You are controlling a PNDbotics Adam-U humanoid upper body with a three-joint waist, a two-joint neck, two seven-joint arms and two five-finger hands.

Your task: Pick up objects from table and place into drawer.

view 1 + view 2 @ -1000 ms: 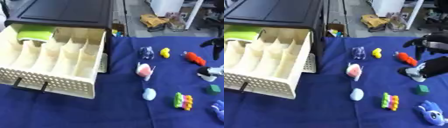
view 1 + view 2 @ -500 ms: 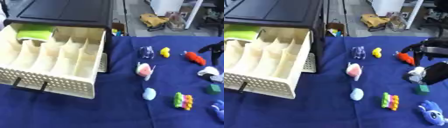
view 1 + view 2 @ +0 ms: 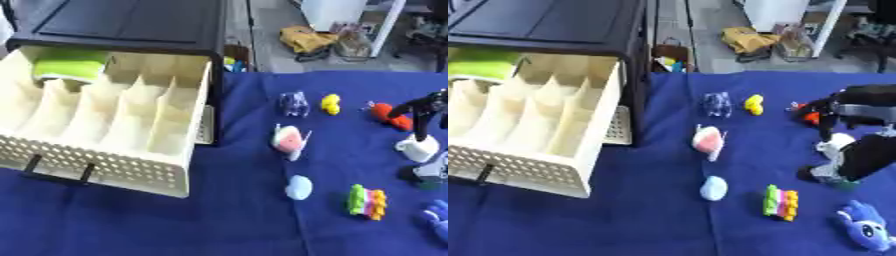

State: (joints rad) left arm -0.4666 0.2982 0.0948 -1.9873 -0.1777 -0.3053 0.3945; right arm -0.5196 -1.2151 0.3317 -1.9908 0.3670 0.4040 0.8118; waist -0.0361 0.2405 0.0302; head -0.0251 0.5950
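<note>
The cream drawer [image 3: 131,167] stands pulled out at the left, with a green thing [image 3: 68,67] in its back left compartment. Small toys lie on the blue cloth: a purple one [image 3: 294,103], a yellow duck [image 3: 330,104], a red one [image 3: 385,112], a pink and white one [image 3: 287,140], a pale blue one [image 3: 298,187], a striped block [image 3: 366,201] and a blue plush [image 3: 866,231]. My right hand [image 3: 866,155] comes in from the right. It hangs open over a white thing [image 3: 833,145], with fingers [image 3: 422,114] behind it and a green cube [image 3: 843,183] under it.
The black cabinet [image 3: 131,25] sits over the drawer at the back left. Beyond the table's far edge are a yellow bag [image 3: 306,39] and floor clutter. Bare blue cloth [image 3: 192,225] stretches along the front.
My right hand has come down and a little left from the upper right, closing in over the white thing. The toys and drawer have not moved.
</note>
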